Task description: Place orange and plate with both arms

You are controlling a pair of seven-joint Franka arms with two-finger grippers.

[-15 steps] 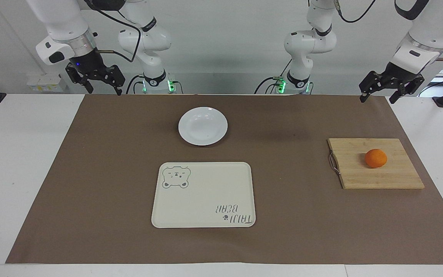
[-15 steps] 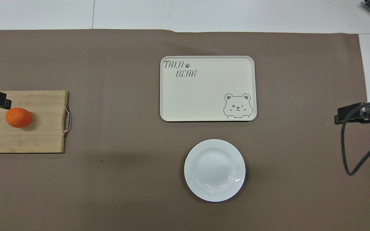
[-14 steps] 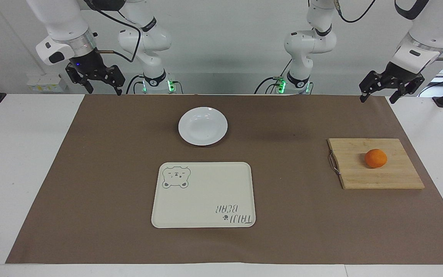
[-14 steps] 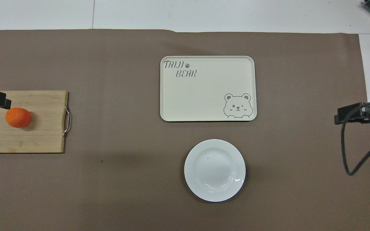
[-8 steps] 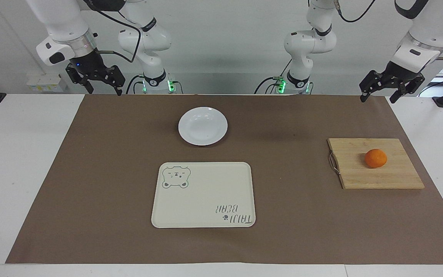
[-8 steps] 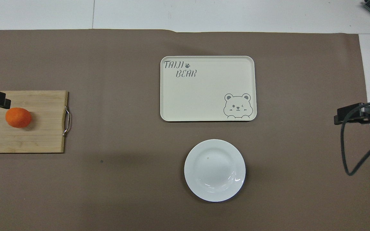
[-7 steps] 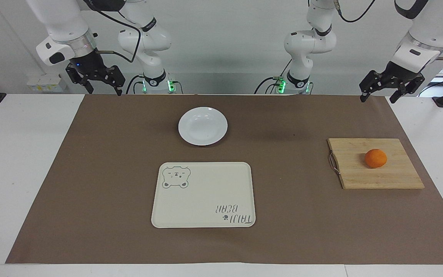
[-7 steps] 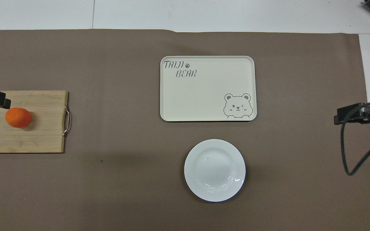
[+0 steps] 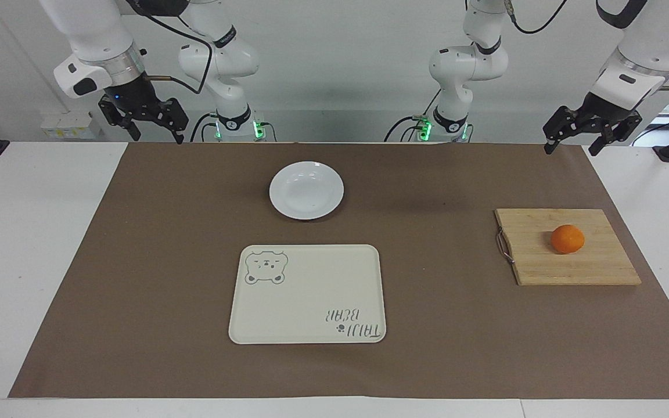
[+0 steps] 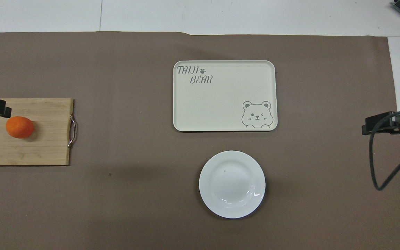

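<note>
Waiting high over mat's left and right sides: left gripper [image 9: 571, 146], right gripper [image 9: 157, 137], jaws released. Orange [image 9: 567, 238] on board [image 9: 543, 267], left arm's end. Plate [image 9: 306, 190] mid-mat, tray [image 9: 305, 302] farther.

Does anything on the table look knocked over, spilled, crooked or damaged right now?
Nothing stands out. The orange sits on the wooden cutting board, the plate lies flat and empty, and the bear tray lies square on the brown mat. Both the left gripper and the right gripper hang open, holding nothing.
</note>
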